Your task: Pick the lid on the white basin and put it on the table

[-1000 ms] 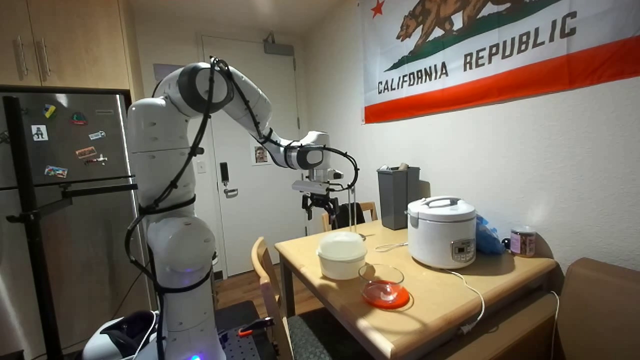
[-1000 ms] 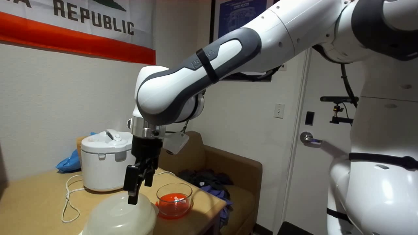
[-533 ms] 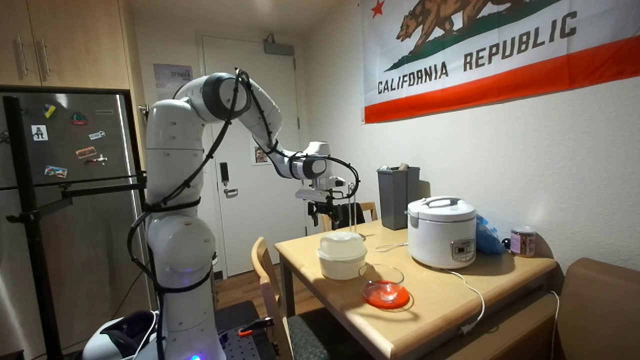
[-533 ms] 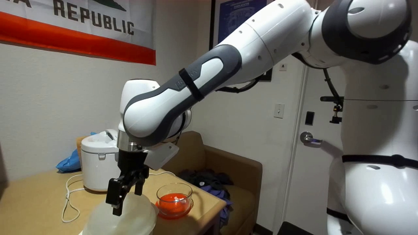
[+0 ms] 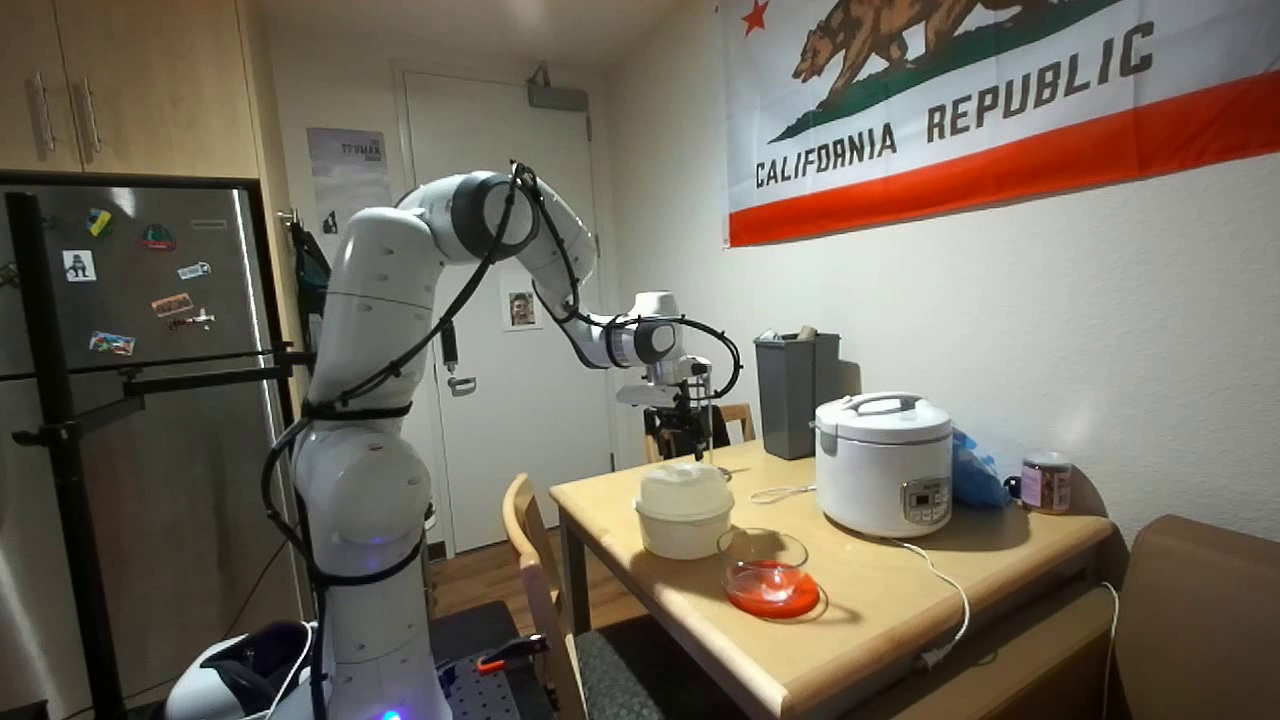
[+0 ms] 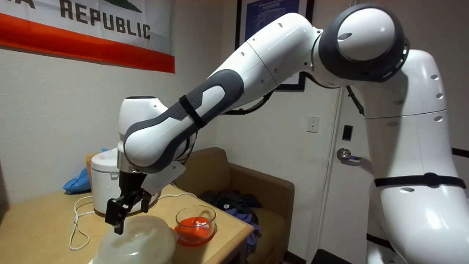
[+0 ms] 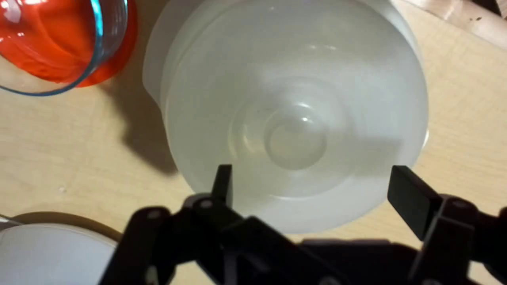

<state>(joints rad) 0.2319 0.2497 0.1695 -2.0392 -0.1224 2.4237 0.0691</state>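
The white basin [image 5: 685, 537] stands on the light tan table [image 5: 890, 610], with a translucent whitish domed lid [image 5: 685, 487] seated on it. In an exterior view the lid [image 6: 143, 238] is at the bottom edge and most of the basin is cut off. My gripper [image 5: 682, 452] is open and empty, pointing down just above the lid; it also shows in an exterior view [image 6: 130, 222]. In the wrist view the lid's round raised centre [image 7: 295, 142] lies a little beyond the spread fingertips [image 7: 311, 178]. I see no contact between fingers and lid.
A clear glass bowl [image 5: 762, 550] on an orange-red disc [image 5: 785, 597] stands close beside the basin. The white rice cooker [image 5: 884, 465] with its cord, a grey bin [image 5: 790, 395], a jar [image 5: 1046, 484] and a blue bag [image 5: 975, 475] stand farther along the table.
The arm has lowered and reached farther over the table, bringing the open gripper down close above the lid. The lid, basin and other objects have not moved.
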